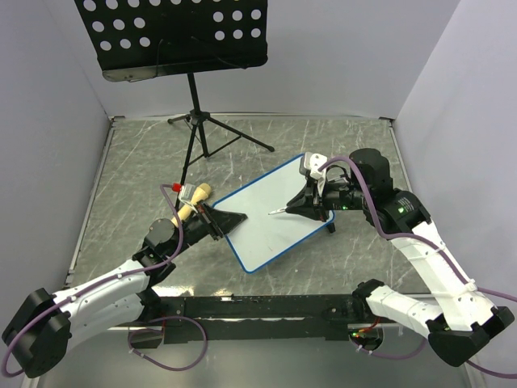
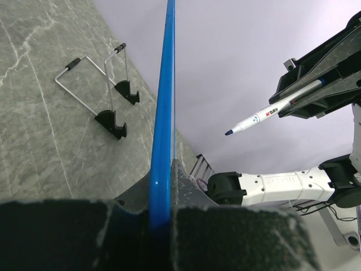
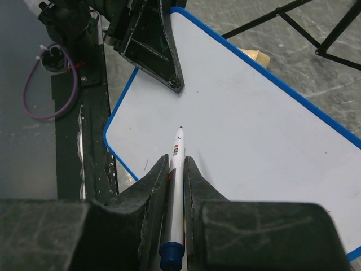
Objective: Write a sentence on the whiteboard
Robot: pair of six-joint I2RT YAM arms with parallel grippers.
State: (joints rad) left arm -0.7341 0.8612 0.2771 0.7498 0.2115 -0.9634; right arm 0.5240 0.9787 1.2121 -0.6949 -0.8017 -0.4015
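"Blue-framed whiteboard [image 1: 266, 234]: where does it sit?"
"Near the table's middle, its left edge pinched between the left gripper's [image 1: 232, 220] closed jaws."
"And the right gripper [image 3: 176, 164]?"
"Clamped on a marker [image 3: 179, 141], with the tip over the board's face near that edge. Whether it touches, I cannot tell."

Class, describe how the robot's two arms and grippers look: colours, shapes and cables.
Both arms have white shell links joined by rounded black joints: left arm, right arm. A purple cable loops along each. The left gripper and right gripper are black, with flat, wedge-shaped fingers tapering to narrow tips.
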